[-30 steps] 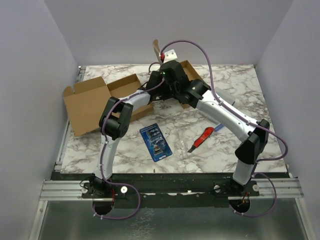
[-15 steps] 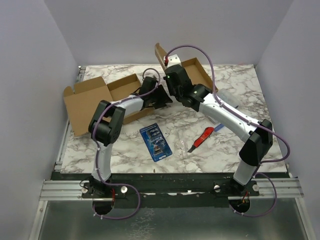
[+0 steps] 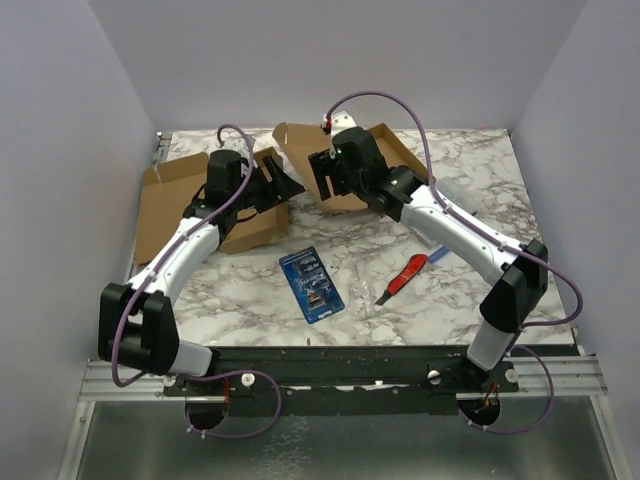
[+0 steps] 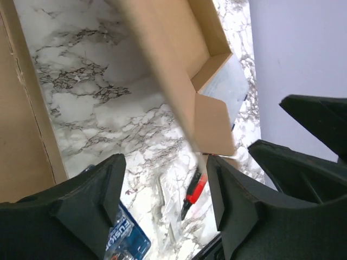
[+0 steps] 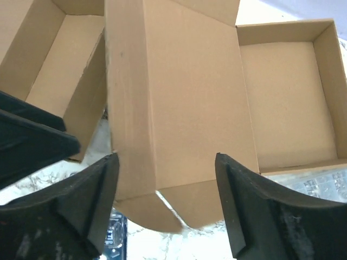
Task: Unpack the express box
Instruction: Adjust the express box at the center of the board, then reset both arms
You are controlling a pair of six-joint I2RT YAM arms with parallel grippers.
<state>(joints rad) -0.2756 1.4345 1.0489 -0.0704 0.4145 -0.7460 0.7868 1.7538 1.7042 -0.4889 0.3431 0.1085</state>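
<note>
From above, the express box (image 3: 388,140) sat open at the far middle of the marble table (image 3: 470,170), its lid (image 3: 292,135) folded out to the left. The right gripper (image 3: 322,180) was poised over its near-left edge, jaws apart and holding nothing. The left gripper (image 3: 283,185), likewise spread and empty, hung just left of it, at the right end of a second open carton (image 3: 165,215) on the far left. A blue packet (image 3: 312,285) lay flat near the middle of the table, with a red-handled cutter (image 3: 403,277) to its right; both were well apart from the cardboard. The left wrist camera showed its two fingers (image 4: 103,189) parted over bare marble, a blurred cardboard flap crossing the view, and the cutter and a corner of the blue packet beyond. The right wrist camera looked down between its own parted fingers (image 5: 260,206) onto the lid. The tray (image 5: 287,97) to the lid's right looked bare to the bottom, and a clear printed sleeve (image 5: 322,184) showed just beside the tray's wall. To this onlooker the job seemed nearly finished: box open, lid back, goods apparently out on the table. What looked left was to confirm that nothing hid under the lid and to draw both arms clear.
</note>
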